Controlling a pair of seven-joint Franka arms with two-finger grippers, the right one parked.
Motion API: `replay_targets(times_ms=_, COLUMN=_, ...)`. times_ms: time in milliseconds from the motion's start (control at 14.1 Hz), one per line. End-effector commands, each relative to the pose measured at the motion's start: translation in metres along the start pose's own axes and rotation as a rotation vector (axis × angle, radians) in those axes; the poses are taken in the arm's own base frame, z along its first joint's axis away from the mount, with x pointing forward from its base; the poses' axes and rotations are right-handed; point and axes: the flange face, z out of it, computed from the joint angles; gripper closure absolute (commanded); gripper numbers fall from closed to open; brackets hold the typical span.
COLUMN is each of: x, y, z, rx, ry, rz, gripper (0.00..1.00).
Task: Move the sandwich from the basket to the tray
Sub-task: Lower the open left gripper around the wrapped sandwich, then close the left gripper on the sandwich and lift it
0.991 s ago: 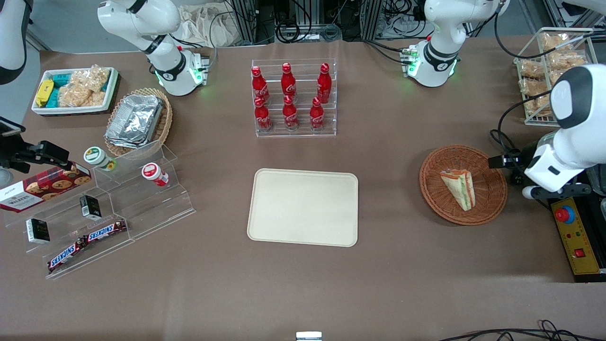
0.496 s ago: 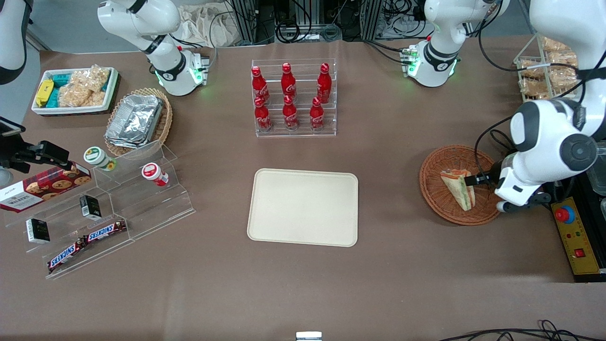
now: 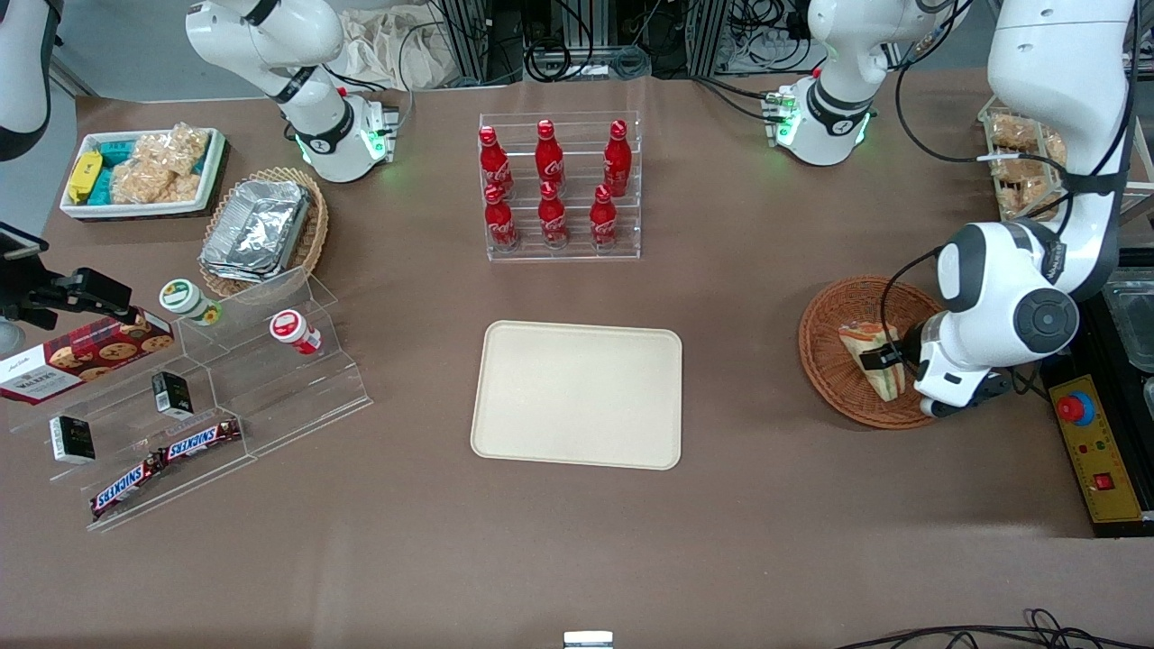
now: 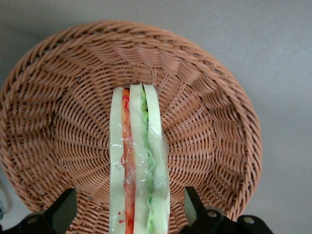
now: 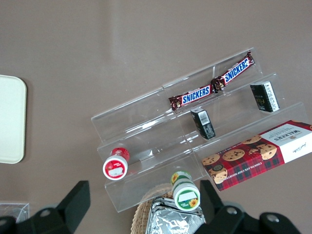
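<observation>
The front view looks steeply down on the whole tabletop from high up, facing the two arm bases. The left wrist view hangs close above the basket, looking straight down along the claw, whose fingers stand spread on either side of the sandwich; the front view shares that basket and sandwich. The right wrist view looks down from higher on the acrylic step shelf, also seen from the front.

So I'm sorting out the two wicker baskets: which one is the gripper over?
The reddish-brown basket holding the sandwich; the gripper hangs open astride the wedge. The paler basket holds foil containers, toward the parked arm's end.
</observation>
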Motion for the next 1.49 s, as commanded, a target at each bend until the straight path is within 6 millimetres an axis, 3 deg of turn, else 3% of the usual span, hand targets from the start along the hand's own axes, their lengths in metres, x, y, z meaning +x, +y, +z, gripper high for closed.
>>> replay_targets(times_ms=0, x=-0.008, y=-0.002, z=0.022, rx=-0.004, ry=0.030, rz=-0.023, gripper=0.02)
replay_targets(times_ms=142, x=-0.009, y=-0.002, z=0.028, rx=-0.008, ry=0.040, rz=-0.032, gripper=0.03)
replay_targets(times_ms=212, x=-0.011, y=-0.003, z=0.030, rx=-0.006, ry=0.038, rz=-0.031, gripper=0.09)
replay_targets(times_ms=566, x=-0.011, y=-0.003, z=0.018, rx=0.001, ry=0.034, rz=-0.027, gripper=0.84)
replay_targets(times_ms=708, x=-0.008, y=-0.002, z=0.003, rx=0.003, ry=0.033, rz=-0.029, gripper=1.00)
replay_targets(times_ms=850, x=-0.006, y=0.006, z=-0.022, rx=0.008, ry=0.032, rz=-0.021, gripper=1.00)
replay_targets(times_ms=920, x=-0.006, y=0.015, z=-0.043, rx=0.010, ry=0.040, rz=-0.009, gripper=1.00)
replay_targets(times_ms=1274, x=0.005, y=0.043, z=-0.185, rx=0.022, ry=0.025, rz=0.015, gripper=1.00)
replay_targets(times_ms=1416, x=0.001, y=0.061, z=-0.216, rx=-0.003, ry=0.069, rz=0.036, gripper=1.00)
